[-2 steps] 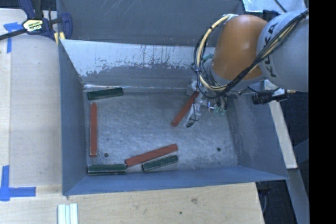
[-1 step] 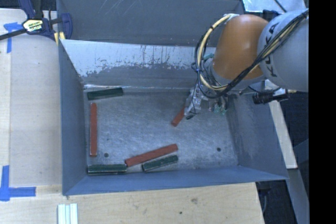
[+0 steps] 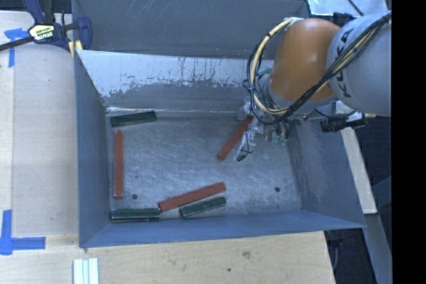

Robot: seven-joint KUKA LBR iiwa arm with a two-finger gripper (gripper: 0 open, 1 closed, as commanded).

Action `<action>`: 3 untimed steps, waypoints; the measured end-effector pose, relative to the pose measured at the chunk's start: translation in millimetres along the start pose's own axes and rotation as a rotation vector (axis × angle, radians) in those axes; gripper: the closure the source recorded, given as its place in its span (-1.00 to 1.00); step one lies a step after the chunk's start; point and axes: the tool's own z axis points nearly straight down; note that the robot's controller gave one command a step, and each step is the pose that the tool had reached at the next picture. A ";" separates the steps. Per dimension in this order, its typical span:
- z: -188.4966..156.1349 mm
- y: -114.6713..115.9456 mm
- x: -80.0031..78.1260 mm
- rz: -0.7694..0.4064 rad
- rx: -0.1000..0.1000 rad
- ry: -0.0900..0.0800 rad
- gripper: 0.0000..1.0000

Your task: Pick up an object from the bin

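Observation:
My gripper (image 3: 249,140) hangs under the orange wrist cover at the bin's back right, just above the floor. It is shut on the upper end of a red-brown bar (image 3: 231,143), which slants down to the left from between the fingers. The bar's lower end points toward the middle of the bin. The nearest other pieces lie along the front: a longer red-brown bar (image 3: 192,197) and a short dark green bar (image 3: 203,207).
Another dark green bar (image 3: 136,214) lies in the front left corner. A red-brown bar (image 3: 118,164) runs along the left wall, and a dark green bar (image 3: 133,118) lies at the back left. The arm and its cables cover the back right corner.

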 end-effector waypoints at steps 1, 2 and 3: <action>49.1 -13.8 -30.1 0.021 0.002 0.002 -1.00; 45.9 -12.7 -30.5 0.020 0.000 -0.001 1.00; -114.5 -34.5 -39.3 0.041 -0.001 -0.007 1.00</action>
